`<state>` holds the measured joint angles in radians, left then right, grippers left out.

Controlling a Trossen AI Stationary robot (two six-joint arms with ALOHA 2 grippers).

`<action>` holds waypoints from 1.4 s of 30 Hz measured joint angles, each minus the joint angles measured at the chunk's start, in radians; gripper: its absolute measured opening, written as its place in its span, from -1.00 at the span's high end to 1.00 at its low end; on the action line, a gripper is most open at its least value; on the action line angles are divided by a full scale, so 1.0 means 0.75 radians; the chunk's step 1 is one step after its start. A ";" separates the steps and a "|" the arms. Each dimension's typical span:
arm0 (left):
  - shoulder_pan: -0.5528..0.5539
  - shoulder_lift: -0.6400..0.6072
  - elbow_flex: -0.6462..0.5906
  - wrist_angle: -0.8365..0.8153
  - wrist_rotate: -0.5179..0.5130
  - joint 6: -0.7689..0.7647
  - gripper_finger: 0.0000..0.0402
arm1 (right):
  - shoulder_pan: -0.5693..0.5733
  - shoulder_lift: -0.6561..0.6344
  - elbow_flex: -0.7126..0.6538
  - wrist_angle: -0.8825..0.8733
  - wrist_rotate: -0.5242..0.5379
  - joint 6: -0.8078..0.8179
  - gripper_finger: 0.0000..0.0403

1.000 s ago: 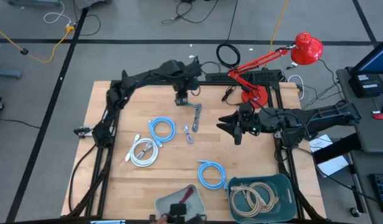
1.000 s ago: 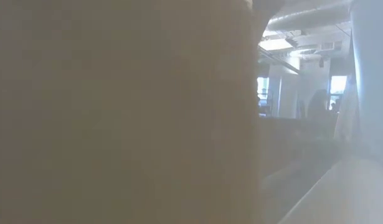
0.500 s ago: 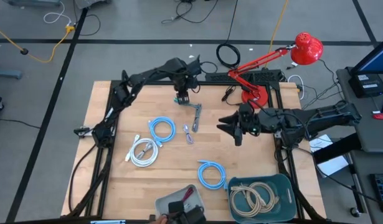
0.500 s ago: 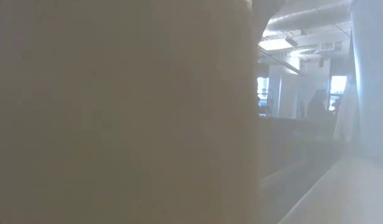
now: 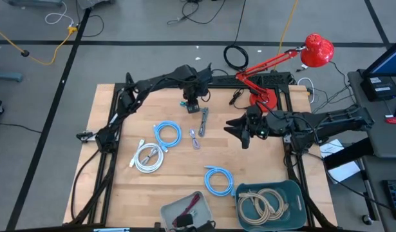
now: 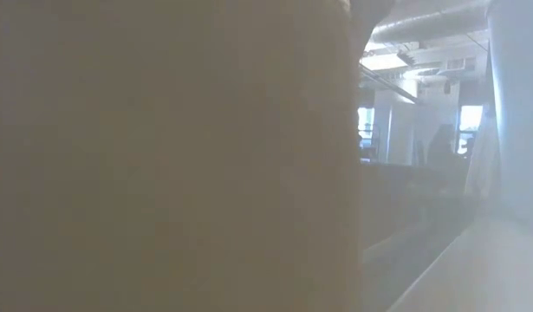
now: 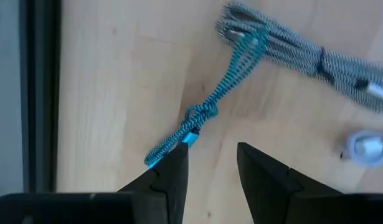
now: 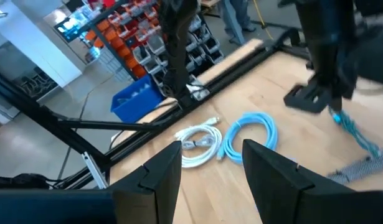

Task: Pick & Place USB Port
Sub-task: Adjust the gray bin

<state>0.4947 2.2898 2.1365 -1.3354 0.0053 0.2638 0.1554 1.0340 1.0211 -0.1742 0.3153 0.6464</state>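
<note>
Two grippers up | left gripper (image 7: 208,163) spread over teal braided cable (image 7: 207,112), upper middle of my overhead frame | right gripper (image 8: 210,163) spread, idle center-right

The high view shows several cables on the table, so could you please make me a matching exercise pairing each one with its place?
Things:
1. white cable coil
2. teal braided cable
3. beige cable coil
4. red desk lamp

Places:
A. inside the green tray
B. at the table's far right corner
C. under the left gripper
D. on the table's left half, near a blue coil

Pairs: 1-D, 2-C, 3-A, 4-B
</note>
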 joint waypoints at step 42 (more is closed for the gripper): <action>0.143 0.149 0.009 0.003 0.409 -1.611 0.74 | 0.055 -0.013 -0.095 0.127 -0.042 0.080 0.18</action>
<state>0.6023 2.4018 2.1433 -1.3333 0.3121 -0.9443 0.1965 1.0241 0.9497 -0.0792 0.2836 0.7064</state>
